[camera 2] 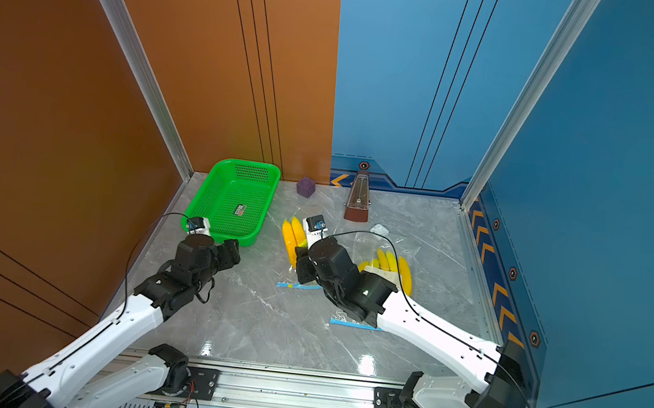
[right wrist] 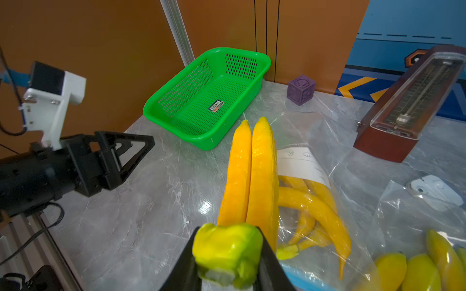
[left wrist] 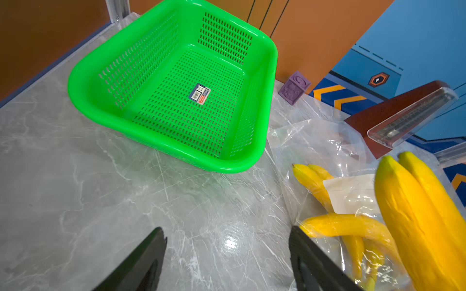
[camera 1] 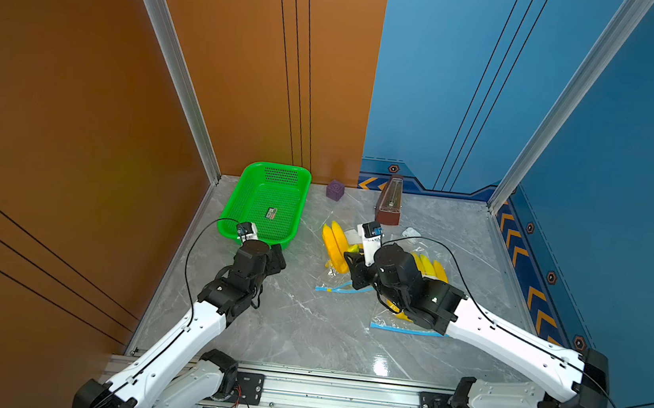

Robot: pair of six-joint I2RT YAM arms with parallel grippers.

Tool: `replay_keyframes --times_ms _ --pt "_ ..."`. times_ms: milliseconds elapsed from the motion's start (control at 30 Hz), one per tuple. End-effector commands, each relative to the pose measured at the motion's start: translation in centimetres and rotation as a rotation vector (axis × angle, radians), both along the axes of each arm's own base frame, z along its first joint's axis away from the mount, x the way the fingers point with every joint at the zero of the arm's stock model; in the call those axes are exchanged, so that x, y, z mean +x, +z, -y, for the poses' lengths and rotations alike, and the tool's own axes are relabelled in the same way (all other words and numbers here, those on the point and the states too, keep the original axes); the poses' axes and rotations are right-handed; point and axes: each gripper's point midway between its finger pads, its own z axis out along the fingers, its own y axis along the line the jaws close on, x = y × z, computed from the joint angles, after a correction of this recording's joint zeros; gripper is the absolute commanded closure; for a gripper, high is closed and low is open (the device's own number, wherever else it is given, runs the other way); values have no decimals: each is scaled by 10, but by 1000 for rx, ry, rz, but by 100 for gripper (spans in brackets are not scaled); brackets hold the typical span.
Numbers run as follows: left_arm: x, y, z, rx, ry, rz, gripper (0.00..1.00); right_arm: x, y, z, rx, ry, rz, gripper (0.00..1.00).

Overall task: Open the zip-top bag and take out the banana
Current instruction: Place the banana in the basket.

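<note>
A two-armed robot works at a grey marble bench (left wrist: 75, 201); the right fingers (right wrist: 267, 264) are clamped on the greenish stem of the banana (right wrist: 252, 176), a pair of long, plump, bright yellow fruits joined at that stem. The banana is held well above the bench, its tips pointing toward a green basket (left wrist: 171, 161); it lies just beside and partly over the clear bag (right wrist: 315, 131), and it looks free of the film, though contact at its underside cannot be ruled out from these views. The left fingers (left wrist: 146, 254) stand wide apart and hold nothing, hovering near the basket's front corner, well clear of the bag.

The step in hand appears to be carrying the banana away from the bag. To do it well, the right arm should keep its squeeze on the stem and keep the fruit raised while moving sideways, so the loose film is not dragged along; the grip sits at one end, so the long fruits may droop or swing, and slow travel would suit.

The banana's skin is smooth, glossy and faintly ridged, deep yellow fading to lime green at the stem; thinner curved yellow pieces remain inside the crinkled bag, whose blue zip strip lies on the bench.
</note>
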Motion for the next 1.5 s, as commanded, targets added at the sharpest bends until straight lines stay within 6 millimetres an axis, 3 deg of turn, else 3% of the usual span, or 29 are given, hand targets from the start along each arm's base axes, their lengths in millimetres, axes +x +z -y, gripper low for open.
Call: replay_keyframes --times_ms 0,200,367,467,633,700,900,1033,1133,1267,1333,1467 --pt "-24 -5 -27 46 93 -21 20 31 32 -40 91 25 93 78" --pt "-46 3 -47 40 156 27 20 87 21 -105 129 15 74 78" --pt "-55 7 -55 52 182 47 20 130 1 -140 168 -40 52 77" --pt "-58 4 -56 58 180 42 20 150 -21 -159 183 -65 28 77" --pt "-59 -3 -56 57 178 31 19 171 -39 -191 202 -69 18 77" --pt "-60 -5 -57 59 180 30 19 179 -55 -201 193 -80 -1 77" --pt "-64 -4 -60 46 183 51 19 190 -102 -214 151 -123 -27 70" --pt "-67 -1 -63 38 196 72 20 190 -120 -220 148 -112 -48 66" --pt "-67 -2 -62 35 192 70 19 190 -123 -221 148 -109 -55 59" --pt "-66 -4 -61 35 191 64 19 186 -114 -222 161 -92 -64 47" --pt "-66 -5 -60 32 183 59 19 183 -104 -220 168 -91 -75 40" --pt "-63 0 -53 27 141 62 19 172 -67 -212 165 -61 -73 36"
